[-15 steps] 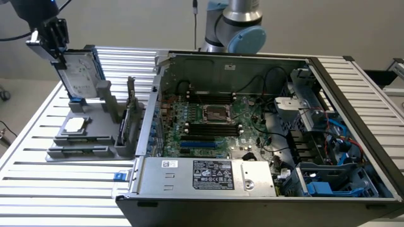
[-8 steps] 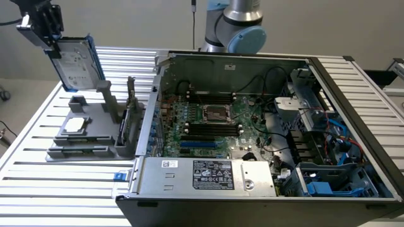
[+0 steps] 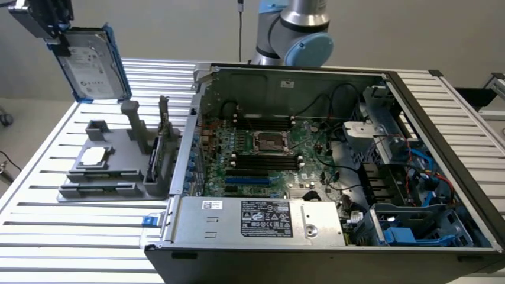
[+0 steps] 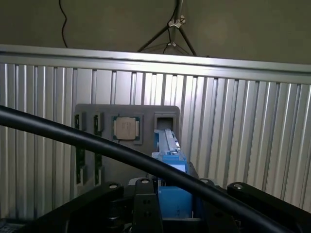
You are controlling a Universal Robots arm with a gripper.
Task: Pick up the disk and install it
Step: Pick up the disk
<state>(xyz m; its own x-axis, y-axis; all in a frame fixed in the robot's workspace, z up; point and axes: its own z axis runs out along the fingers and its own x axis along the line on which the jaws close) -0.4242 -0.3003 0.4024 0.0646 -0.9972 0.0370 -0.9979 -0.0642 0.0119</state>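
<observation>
The disk [image 3: 94, 64], a silver drive with a white label in a blue carrier, hangs upright in the air at the exterior view's upper left, above the gray tray [image 3: 118, 177]. My gripper [image 3: 57, 40] is shut on its top edge. In the wrist view the disk's blue carrier [image 4: 170, 160] sits edge-on between my black fingers [image 4: 142, 204], with the gripper [image 4: 170, 199] high over the tray [image 4: 97, 112].
An open computer case [image 3: 332, 160] takes up the slatted table's middle and right, with a motherboard [image 3: 268, 148], a silver power supply [image 3: 261, 219] at the front and blue bays [image 3: 410, 231] at the front right. A small chip [image 3: 93, 156] [image 4: 125, 128] lies on the tray. A black cable [image 4: 87, 143] crosses the wrist view.
</observation>
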